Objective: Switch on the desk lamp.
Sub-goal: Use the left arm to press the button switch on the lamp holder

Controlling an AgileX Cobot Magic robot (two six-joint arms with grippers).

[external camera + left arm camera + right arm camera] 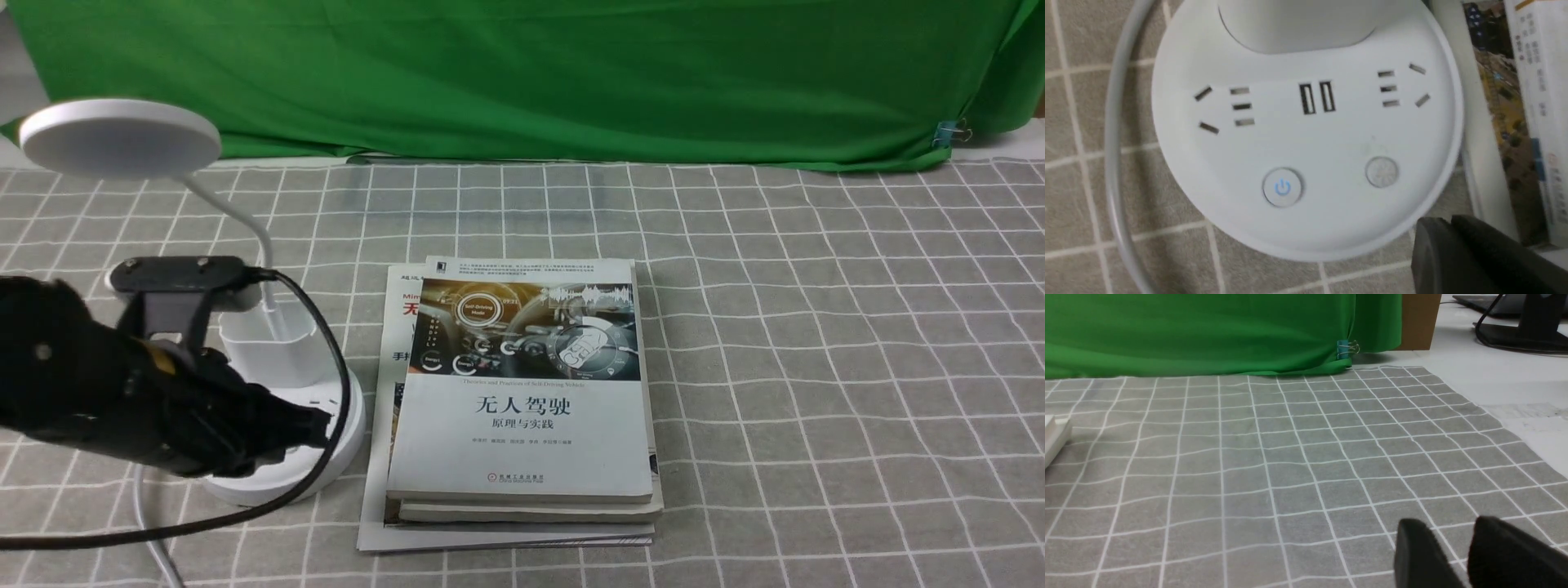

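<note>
The white desk lamp stands at the front left, with its disc head [120, 137], thin neck, small cup [269, 339] and round base [347, 420]. In the left wrist view the base [1306, 139] shows sockets, a power button [1283, 188] with a blue icon and a second round button [1381, 171]. My left gripper [322, 425] is shut and empty. Its tips [1443, 224] sit just outside the base's rim, near the second button. My right gripper [1453, 528] is open and empty, low over the checked cloth. It is out of the front view.
A stack of books [522, 392] lies just right of the lamp base, and their edge [1531, 122] shows beside the base. A white cord [155, 539] runs from the lamp toward the table's front. A green cloth [522, 73] hangs along the back. A grey checked cloth [816, 367] covers the table.
</note>
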